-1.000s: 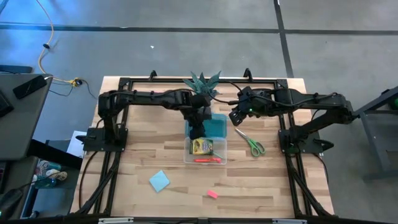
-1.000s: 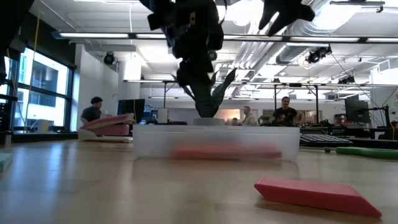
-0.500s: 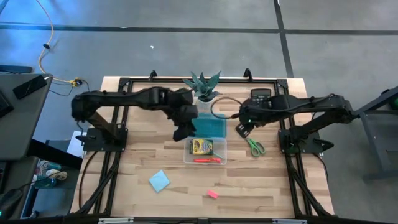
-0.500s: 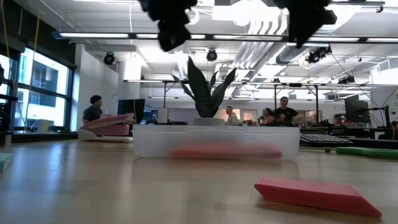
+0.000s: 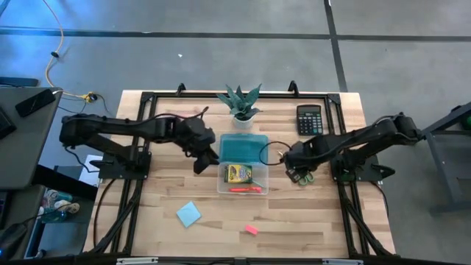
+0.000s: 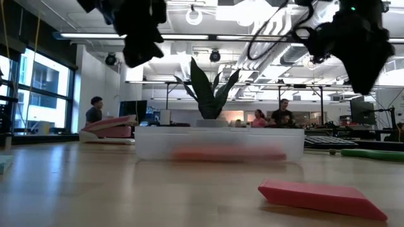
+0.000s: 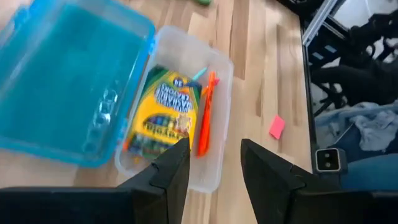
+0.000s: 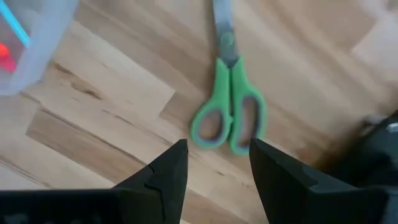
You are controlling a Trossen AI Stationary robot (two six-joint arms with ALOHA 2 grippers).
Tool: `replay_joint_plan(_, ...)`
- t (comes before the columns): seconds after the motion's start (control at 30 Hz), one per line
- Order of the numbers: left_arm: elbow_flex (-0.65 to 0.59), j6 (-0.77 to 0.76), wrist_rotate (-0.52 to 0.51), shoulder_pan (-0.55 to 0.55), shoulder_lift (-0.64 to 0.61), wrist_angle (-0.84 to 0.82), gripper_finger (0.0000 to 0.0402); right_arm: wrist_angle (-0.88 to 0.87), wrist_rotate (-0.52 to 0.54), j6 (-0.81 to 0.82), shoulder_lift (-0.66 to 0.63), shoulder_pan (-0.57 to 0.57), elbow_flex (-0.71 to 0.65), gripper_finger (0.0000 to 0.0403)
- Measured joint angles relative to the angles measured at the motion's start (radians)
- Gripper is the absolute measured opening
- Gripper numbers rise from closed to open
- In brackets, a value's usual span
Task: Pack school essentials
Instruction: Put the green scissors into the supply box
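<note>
Nearest my edge of the table [image 5: 147, 213] lay the tiny pink eraser [image 5: 251, 230], flat on the wood and well apart from everything else, with the light-blue square notepad [image 5: 188, 214] a little farther in and off to the left arm's side. Beyond them, near the middle of the table, sat the clear plastic box [image 5: 263, 179] with its teal lid [image 5: 243, 149] folded open on the far side; inside it the yellow-green crayon box [image 7: 163, 106] lay flat, with the red pen [image 7: 207, 112] alongside it toward my edge. The left gripper [image 5: 200, 163] hung above the bare wood just beside the box on the left arm's side, its two fingers [image 7: 171, 169] parted by a modest gap with nothing between them. On the other side of the box the right gripper [image 5: 296, 174] hovered low over the green-handled scissors [image 8: 229, 109], which rested flat on the table with the handles toward the gripper; its fingers [image 8: 166, 167] stood partly open, straddling the view of the handles without touching them. Farther back the black calculator [image 5: 309, 119] lay near the table's far edge, and the small potted plant [image 5: 241, 101] stood upright behind the box lid. Past the table, people [image 6: 93, 111] were visible in the room beyond.
</note>
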Motion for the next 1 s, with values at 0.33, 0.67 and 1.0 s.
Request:
replay_joint_plan(0.33, -0.088, -0.074, 0.000, -0.007, -0.050, 0.138, 0.0131, 0.107, -0.026, 0.041, 0.001, 0.047, -0.147, 0.0161)
replay_joint_plan(0.67, -0.088, -0.074, 0.000, -0.007, -0.050, 0.193, 0.0131, 0.245, -0.065, 0.062, 0.001, 0.048, -0.275, 0.0161)
replay_joint_plan(1.0, -0.088, -0.081, -0.012, -0.007, -0.050, 0.193, 0.0131, 0.358, -0.050, 0.062, 0.002, 0.047, -0.356, 0.0161)
